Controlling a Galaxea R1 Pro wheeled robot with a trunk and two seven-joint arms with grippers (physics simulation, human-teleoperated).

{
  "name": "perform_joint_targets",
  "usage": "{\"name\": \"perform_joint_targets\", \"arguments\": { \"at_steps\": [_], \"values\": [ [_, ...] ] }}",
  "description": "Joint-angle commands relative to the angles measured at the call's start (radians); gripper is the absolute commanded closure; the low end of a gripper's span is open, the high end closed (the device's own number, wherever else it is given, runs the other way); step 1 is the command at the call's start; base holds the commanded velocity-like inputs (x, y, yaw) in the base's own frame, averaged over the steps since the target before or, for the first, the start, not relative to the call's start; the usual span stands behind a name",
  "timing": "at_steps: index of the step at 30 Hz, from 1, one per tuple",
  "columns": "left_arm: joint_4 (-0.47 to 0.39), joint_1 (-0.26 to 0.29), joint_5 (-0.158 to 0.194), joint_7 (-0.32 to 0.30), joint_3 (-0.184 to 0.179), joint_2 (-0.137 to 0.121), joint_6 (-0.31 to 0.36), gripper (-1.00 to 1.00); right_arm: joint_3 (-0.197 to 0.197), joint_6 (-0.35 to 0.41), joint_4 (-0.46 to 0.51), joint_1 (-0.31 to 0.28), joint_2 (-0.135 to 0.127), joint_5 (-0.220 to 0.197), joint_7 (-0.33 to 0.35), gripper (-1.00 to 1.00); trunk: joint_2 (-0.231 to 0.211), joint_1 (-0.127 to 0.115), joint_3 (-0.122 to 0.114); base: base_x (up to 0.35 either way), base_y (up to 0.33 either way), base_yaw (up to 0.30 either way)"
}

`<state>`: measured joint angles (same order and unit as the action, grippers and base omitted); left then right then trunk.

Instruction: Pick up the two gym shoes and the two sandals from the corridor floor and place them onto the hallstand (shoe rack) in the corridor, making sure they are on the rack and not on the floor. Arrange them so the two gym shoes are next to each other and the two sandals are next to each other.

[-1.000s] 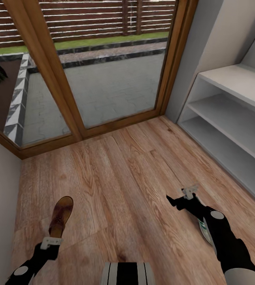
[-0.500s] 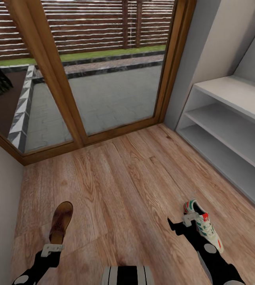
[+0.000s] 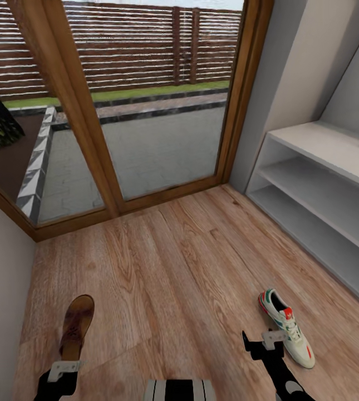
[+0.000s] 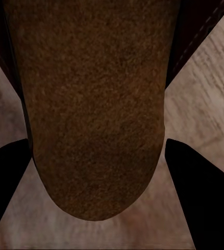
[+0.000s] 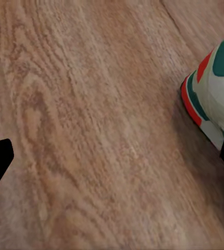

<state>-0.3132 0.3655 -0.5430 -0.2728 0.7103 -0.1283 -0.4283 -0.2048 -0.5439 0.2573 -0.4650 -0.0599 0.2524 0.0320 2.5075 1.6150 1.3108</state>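
One dark brown sandal lies on the wood corridor floor at the lower left. My left gripper sits at its near end. In the left wrist view the sandal's footbed runs between the dark fingertips of my left gripper, closed on its sides. A white gym shoe with green stripes and red heel lies at the lower right. My right gripper hovers just left of it, open. The right wrist view puts the gym shoe beside one fingertip of the right gripper. The pale grey hallstand stands along the right wall.
A wood-framed glass door closes the far end of the corridor. A plain wall borders the left side. Bare floor stretches between the shoes and the hallstand's lowest tier.
The whole picture has shifted, so the camera moved. My right arm has drawn back toward me, uncovering the gym shoe it was hiding. The left gripper has stayed at the sandal's near end.
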Motion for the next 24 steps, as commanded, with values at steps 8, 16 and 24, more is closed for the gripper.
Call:
{"name": "perform_joint_targets", "arguments": {
  "at_steps": [8, 16, 24],
  "values": [
    [0.0, -0.009, -0.002, -0.002, 0.008, 0.002, -0.005, 1.0, -0.008, -0.011, -0.081, 0.0, 0.022, 0.012, -0.019, -1.0, -0.002, -0.004, -0.03, 0.0, 0.0, 0.0],
    [0.001, -0.01, -0.002, -0.002, 0.008, 0.004, -0.006, 1.0, -0.008, -0.01, -0.098, 0.0, 0.025, 0.013, -0.021, -1.0, -0.004, -0.007, -0.068, 0.0, 0.0, 0.0],
    [0.017, -0.01, -0.002, -0.002, 0.008, 0.003, -0.006, 1.0, -0.008, -0.01, -0.101, 0.0, 0.025, 0.013, -0.021, -1.0, -0.005, -0.011, -0.111, 0.0, 0.0, 0.0]
  ]
}}
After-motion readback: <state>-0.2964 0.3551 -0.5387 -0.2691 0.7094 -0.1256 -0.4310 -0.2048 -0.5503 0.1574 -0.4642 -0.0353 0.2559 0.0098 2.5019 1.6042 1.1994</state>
